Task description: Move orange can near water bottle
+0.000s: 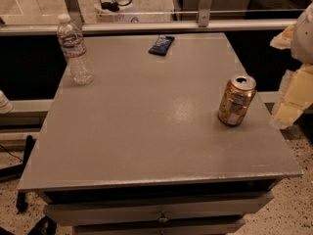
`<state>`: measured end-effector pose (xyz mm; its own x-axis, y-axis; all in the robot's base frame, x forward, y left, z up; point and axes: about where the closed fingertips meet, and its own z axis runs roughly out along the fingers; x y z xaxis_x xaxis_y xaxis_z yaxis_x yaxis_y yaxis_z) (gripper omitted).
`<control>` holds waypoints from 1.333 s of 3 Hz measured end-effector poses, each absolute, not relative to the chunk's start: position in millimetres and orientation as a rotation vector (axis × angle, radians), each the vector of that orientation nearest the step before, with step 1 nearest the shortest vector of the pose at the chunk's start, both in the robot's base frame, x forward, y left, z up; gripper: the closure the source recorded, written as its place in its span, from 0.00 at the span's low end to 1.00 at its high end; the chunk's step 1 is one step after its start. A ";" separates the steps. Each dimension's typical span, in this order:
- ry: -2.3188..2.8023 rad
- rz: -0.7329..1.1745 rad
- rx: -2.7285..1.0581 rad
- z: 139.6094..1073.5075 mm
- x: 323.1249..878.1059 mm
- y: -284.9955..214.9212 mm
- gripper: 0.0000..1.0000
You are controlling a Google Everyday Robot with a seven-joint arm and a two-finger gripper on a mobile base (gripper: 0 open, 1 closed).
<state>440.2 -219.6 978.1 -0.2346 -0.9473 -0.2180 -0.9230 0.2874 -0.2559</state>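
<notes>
The orange can point(237, 100) stands upright on the right side of the grey table point(146, 121), its silver top open. The water bottle point(74, 49), clear with a white cap and a white-and-red label, stands upright at the table's far left corner. The two are far apart. My gripper point(292, 98), cream-coloured, hangs just off the table's right edge, to the right of the can and not touching it. It holds nothing that I can see.
A small dark blue packet point(161, 44) lies near the table's far edge. A metal rail and glass partition point(146, 26) run behind the table. Drawers point(156, 214) sit under the front edge. Dark cables and wheels lie on the floor at the left.
</notes>
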 end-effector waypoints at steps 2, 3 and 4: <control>2.242 -0.184 -1.420 959.5 481.7 -242.1 0.00; 2.251 -0.185 -1.236 947.9 503.4 -273.7 0.00; 2.210 -0.006 -1.070 927.5 517.8 -282.7 0.00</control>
